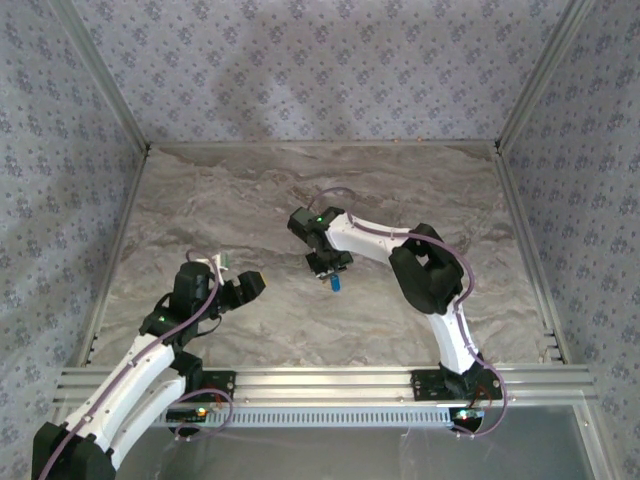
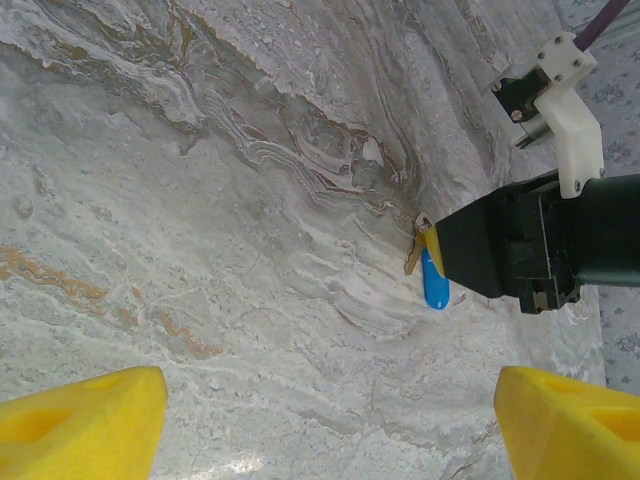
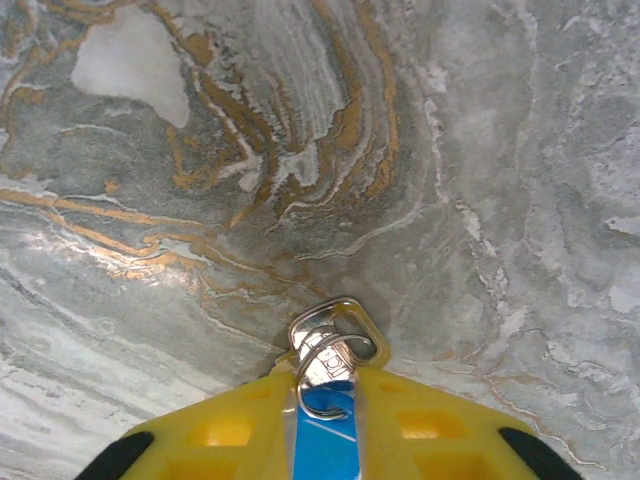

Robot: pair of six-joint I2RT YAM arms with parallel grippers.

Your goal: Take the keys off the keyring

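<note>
Right hand part open around the keys, yellow fingers either side of the blue piece; silvery bits and the wire keyring jut past the tips, probably kept exposed so the other hand can work on them; bunch lying mid-worktop, not yet gripped. Left hand open, fingers wide apart, facing the keys from well apart; judged staged for an approach. Worktop grey marble pattern with ochre veins; walls blue-grey floral print; aluminium rail along near edge.
</note>
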